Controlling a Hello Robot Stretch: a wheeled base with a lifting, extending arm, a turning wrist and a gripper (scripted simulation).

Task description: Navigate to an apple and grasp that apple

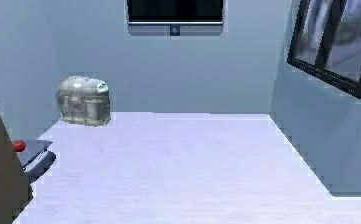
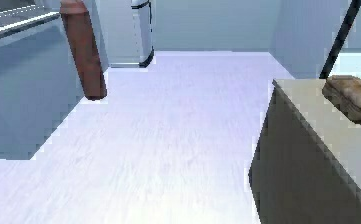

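A small red thing (image 1: 20,146) lies at the forward view's left edge, on a dark grey ledge (image 1: 35,160) next to a dark piece of furniture (image 1: 0,165). It is partly hidden, and its shape is too small to name. In the arm side view a brown lumpy thing (image 2: 350,93) rests on a tan counter (image 2: 313,150) at the right.
Pale floor (image 1: 178,165) stretches ahead to a blue wall with a screen (image 1: 175,12) and a window (image 1: 333,45). A grey-green chest (image 1: 84,100) stands at the far left. To the side are a reddish-brown cylinder (image 2: 85,50) and a thin dark rod (image 2: 340,40), with a white appliance (image 2: 141,30) beyond.
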